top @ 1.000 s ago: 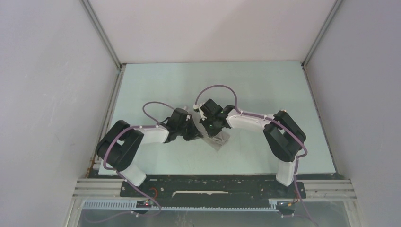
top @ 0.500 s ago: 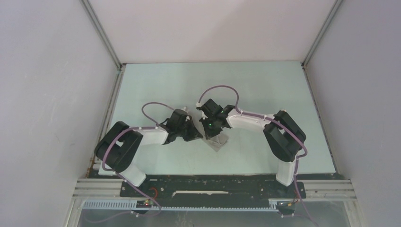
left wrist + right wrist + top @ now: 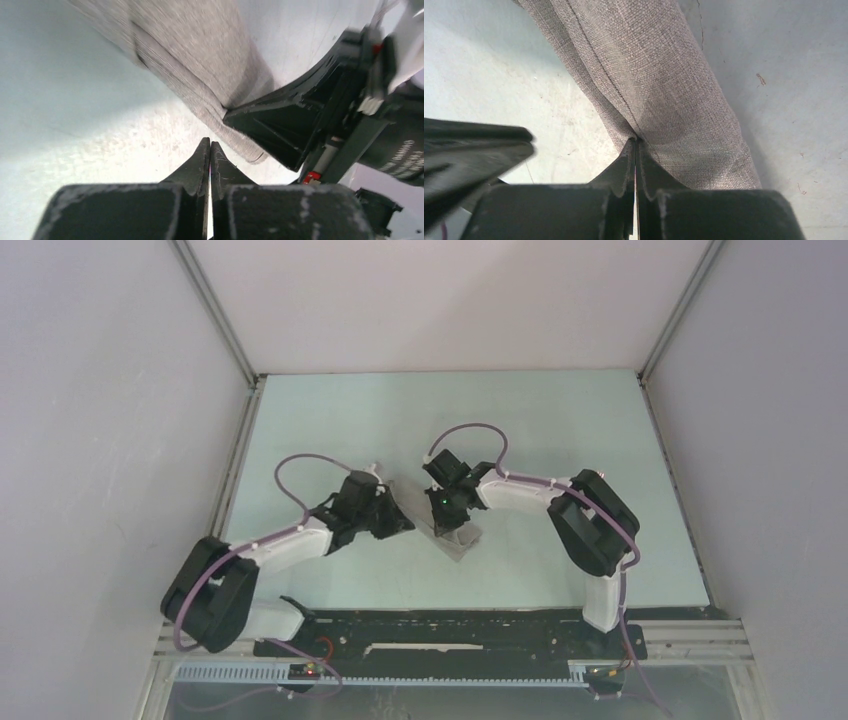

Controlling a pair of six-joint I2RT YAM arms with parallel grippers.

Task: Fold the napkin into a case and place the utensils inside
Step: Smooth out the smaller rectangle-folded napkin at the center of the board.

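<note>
The taupe-grey napkin (image 3: pixel 464 539) lies folded into a narrow strip, the case (image 3: pixel 659 75), near the middle of the table. My right gripper (image 3: pixel 635 142) is shut, and its tips touch the long fold line of the cloth (image 3: pixel 200 55). Its black body (image 3: pixel 300 115) shows against the cloth's edge in the left wrist view. My left gripper (image 3: pixel 210 145) is shut with nothing in it, and hangs over bare table just short of the strip's near corner. From above it (image 3: pixel 405 525) sits left of the strip. The utensils are out of view.
The pale green table (image 3: pixel 560 430) is boxed in by white walls at the left, back and right. A metal rail (image 3: pixel 450 645) with the arm bases runs along the near edge. Purple cables loop above both wrists.
My left arm has swung back and to the left, and its gripper has drawn away from the strip. The right gripper has stayed on the cloth, shifting only slightly.
</note>
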